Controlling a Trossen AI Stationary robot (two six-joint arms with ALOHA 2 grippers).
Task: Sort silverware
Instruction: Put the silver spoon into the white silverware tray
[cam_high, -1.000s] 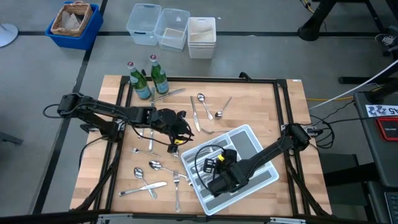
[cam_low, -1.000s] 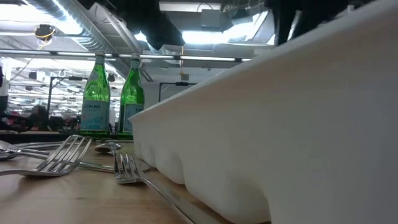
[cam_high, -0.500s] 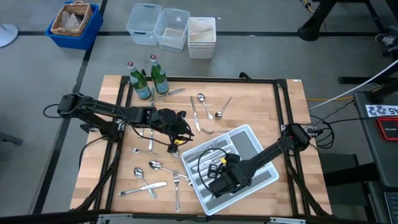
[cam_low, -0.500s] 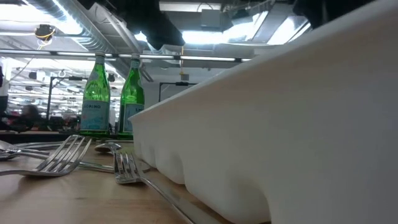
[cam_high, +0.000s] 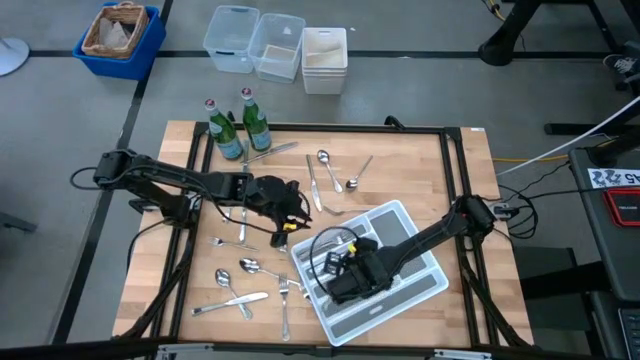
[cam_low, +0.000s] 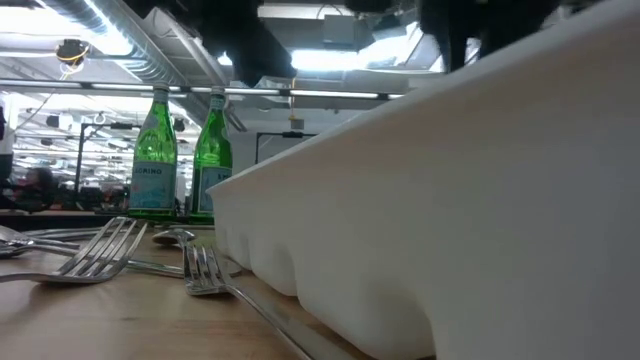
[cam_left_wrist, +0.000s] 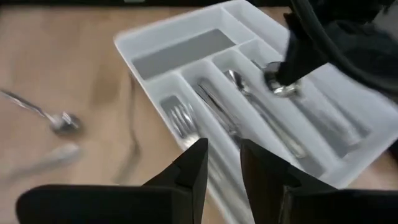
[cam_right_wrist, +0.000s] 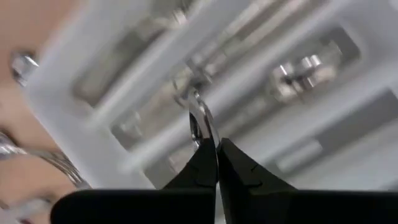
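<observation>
The silverware is split: loose forks, spoons and knives lie flat on the wooden table, and more pieces lie in the white divided tray. My right gripper hangs over the tray's middle compartments, pointing down and shut on a shiny spoon. My left gripper hovers left of the tray's far corner, slanting down toward it. It is open, with nothing between its fingers. In the low view the tray's wall fills the right, with forks on the table to its left. My right gripper pinches the spoon between its two fingertips, coming from above. A slim strip of metal sticks out past the tips. From the left wrist view the spoon's bowl shows just below the fingers, over a tray compartment. Whether it touches the tray I cannot tell.
Two green glass bottles stand at the table's far left. A knife and spoons lie beyond the tray. Clear bins and a blue basket sit on the floor past the far edge.
My right gripper, still shut on the spoon, has shifted a little toward the table's left over the tray and turned slightly at the wrist. The tray and the loose pieces have stayed where they were.
</observation>
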